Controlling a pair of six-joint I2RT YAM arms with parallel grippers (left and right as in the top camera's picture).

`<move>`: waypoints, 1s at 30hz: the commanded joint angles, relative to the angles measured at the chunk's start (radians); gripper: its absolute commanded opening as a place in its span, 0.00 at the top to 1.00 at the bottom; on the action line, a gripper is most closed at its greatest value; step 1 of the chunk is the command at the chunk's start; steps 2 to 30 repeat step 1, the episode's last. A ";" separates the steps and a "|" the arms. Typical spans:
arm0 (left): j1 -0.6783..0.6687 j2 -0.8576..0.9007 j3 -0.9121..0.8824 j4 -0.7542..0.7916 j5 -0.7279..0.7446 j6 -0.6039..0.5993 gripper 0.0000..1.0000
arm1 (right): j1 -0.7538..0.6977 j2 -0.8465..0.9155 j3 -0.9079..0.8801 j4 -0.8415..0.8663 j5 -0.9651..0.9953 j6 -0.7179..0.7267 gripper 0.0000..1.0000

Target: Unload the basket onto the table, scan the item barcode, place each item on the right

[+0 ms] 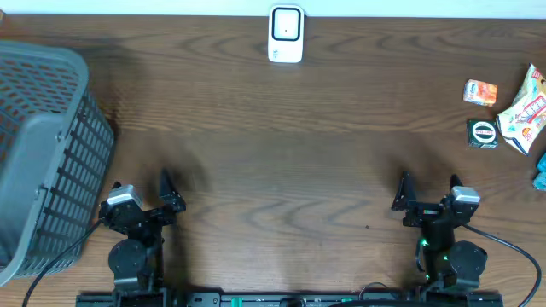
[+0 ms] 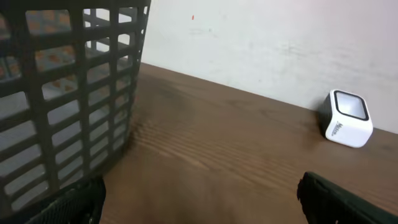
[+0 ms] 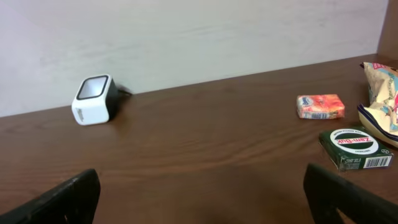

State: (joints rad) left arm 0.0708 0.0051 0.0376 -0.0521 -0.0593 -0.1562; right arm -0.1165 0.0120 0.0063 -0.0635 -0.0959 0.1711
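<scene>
Pincers wide open, empty: left pincer (image 1: pixel 141 183), right pincer (image 1: pixel 429 182).
Print on green box (image 3: pixel 356 148) reads "Zam-Buk"; orange packet (image 3: pixel 320 106) text unreadable; white scanner (image 1: pixel 286 34) at worktop (image 1: pixel 281 153) far edge.

On the table (image 1: pixel 281 162), the scanner (image 1: pixel 286 34) sits at the far edge, centred. The basket (image 1: pixel 43 145) stands at the left. At the right (well apart from it) lie a packet (image 1: pixel 480 92), a box (image 1: pixel 483 133) nearer the arms, and a bag (image 1: pixel 525 111) right of both.

Dark wood table (image 1: pixel 281 153), white scanner (image 1: pixel 286 34) mid far edge, grey basket (image 1: pixel 43 153) at left edge, orange packet (image 1: pixel 480 92), green box (image 1: pixel 483 133), snack bag (image 1: pixel 526 111) by right edge.
</scene>
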 commanded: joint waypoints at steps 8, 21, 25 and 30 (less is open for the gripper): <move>-0.002 -0.002 -0.034 -0.013 -0.013 0.014 0.02 | 0.006 -0.005 -0.001 -0.004 0.008 -0.011 0.01; -0.002 -0.002 -0.034 -0.013 -0.013 0.014 0.02 | 0.006 -0.005 -0.001 -0.004 0.008 -0.011 0.01; -0.002 -0.002 -0.034 -0.013 -0.013 0.014 0.02 | 0.006 -0.005 -0.001 -0.004 0.008 -0.011 0.01; -0.002 -0.002 -0.034 -0.013 -0.013 0.014 0.02 | 0.006 -0.005 -0.001 -0.004 0.008 -0.011 0.01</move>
